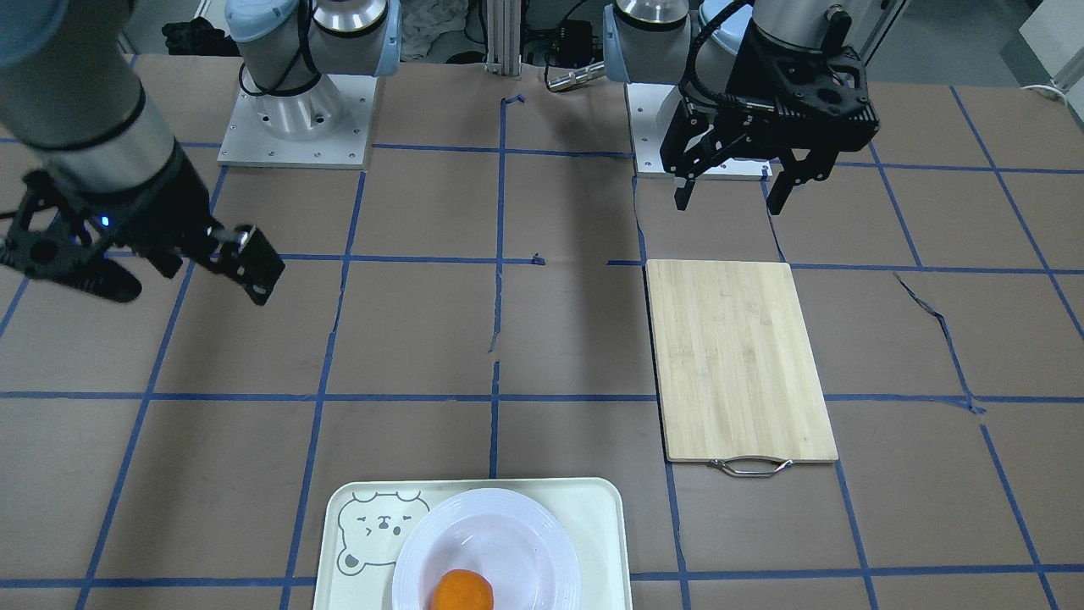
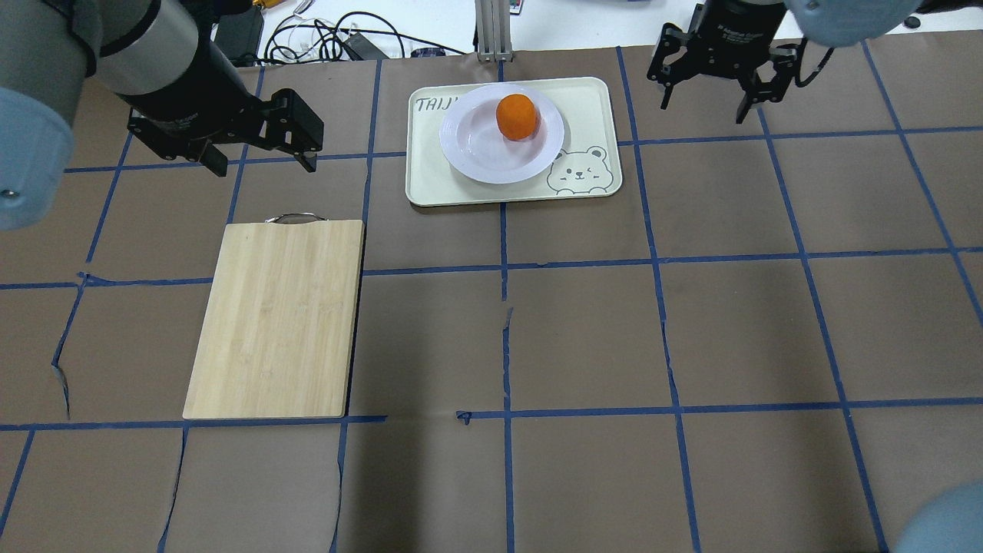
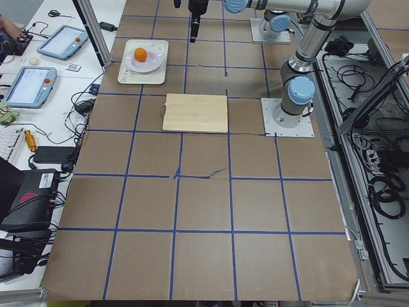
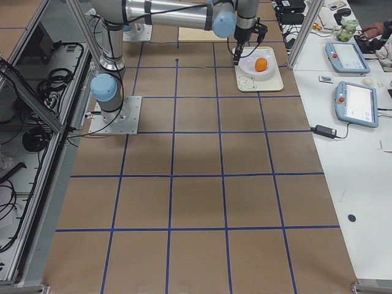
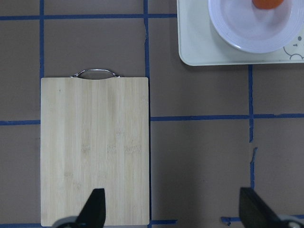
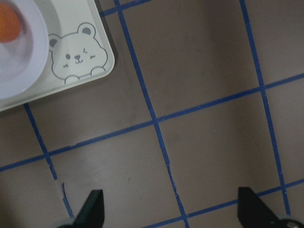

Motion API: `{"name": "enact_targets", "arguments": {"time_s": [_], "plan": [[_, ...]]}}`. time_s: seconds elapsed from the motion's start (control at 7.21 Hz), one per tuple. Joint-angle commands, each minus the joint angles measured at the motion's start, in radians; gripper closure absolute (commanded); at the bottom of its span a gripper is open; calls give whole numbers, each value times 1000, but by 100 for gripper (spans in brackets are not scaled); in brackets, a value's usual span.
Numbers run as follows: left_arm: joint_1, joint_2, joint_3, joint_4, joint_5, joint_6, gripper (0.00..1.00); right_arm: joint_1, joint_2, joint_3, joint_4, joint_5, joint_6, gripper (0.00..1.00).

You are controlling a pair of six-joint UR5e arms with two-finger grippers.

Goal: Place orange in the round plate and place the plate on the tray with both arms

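Note:
The orange [image 2: 516, 117] lies in the round plate [image 2: 476, 153], off centre toward its far rim. That plate rests on the tray [image 2: 587, 104], which sits at the table's far edge with its bear face at the near right corner. My left gripper [image 2: 265, 163] hangs open and empty above the table, left of the tray and near the cutting board's handle end. My right gripper [image 2: 704, 109] hangs open and empty, right of the tray. In the front-facing view the orange [image 1: 462, 591], the plate [image 1: 500, 529] and the tray [image 1: 593, 508] sit at the bottom edge.
A bamboo cutting board [image 2: 278, 316] with a metal handle [image 2: 296, 218] lies on the left half of the table. Brown paper with blue tape lines covers the table. Cables and tablets lie beyond the far edge.

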Motion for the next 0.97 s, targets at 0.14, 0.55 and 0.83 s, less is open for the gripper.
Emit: {"name": "enact_targets", "arguments": {"time_s": [0.14,0.55,0.83], "plan": [[0,0,0,0,1,0,0,52,-103,53,47,-3,-145,0],[-1,0,0,-3,5,0,0,54,-110,63,26,8,-226,0],[-1,0,32,-124,5,-2,0,52,-111,84,-26,7,-226,0]]}}
